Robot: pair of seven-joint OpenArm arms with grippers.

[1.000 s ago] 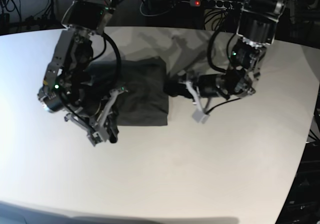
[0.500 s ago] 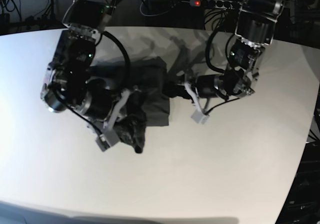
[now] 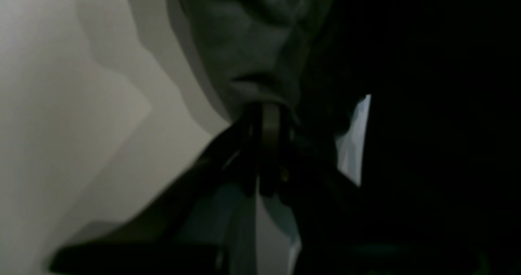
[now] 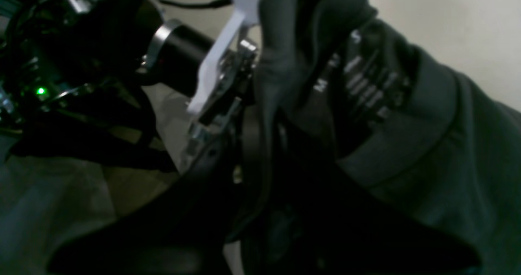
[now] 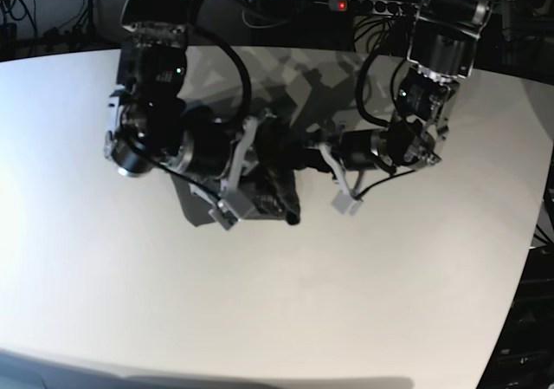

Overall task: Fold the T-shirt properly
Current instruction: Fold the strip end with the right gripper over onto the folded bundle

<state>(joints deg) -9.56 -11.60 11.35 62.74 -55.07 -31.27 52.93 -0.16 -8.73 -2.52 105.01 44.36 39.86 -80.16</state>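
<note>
The dark grey T-shirt lies bunched on the white table between the two arms. In the base view my right gripper is on the left, shut on a lifted fold of the T-shirt. A dark label patch with white print shows close to its fingers. My left gripper comes in from the right, low over the table. It is shut on the T-shirt's edge, with the pinch showing in the left wrist view. The two grippers are close together.
A power strip with a red light and cables sit behind the table's far edge. The table's right edge curves in at the right. The left arm's white bracket hangs just above the tabletop.
My right arm has swung inward and back, carrying its fold of the T-shirt over the rest of the cloth toward the left gripper. The left arm has stayed nearly still.
</note>
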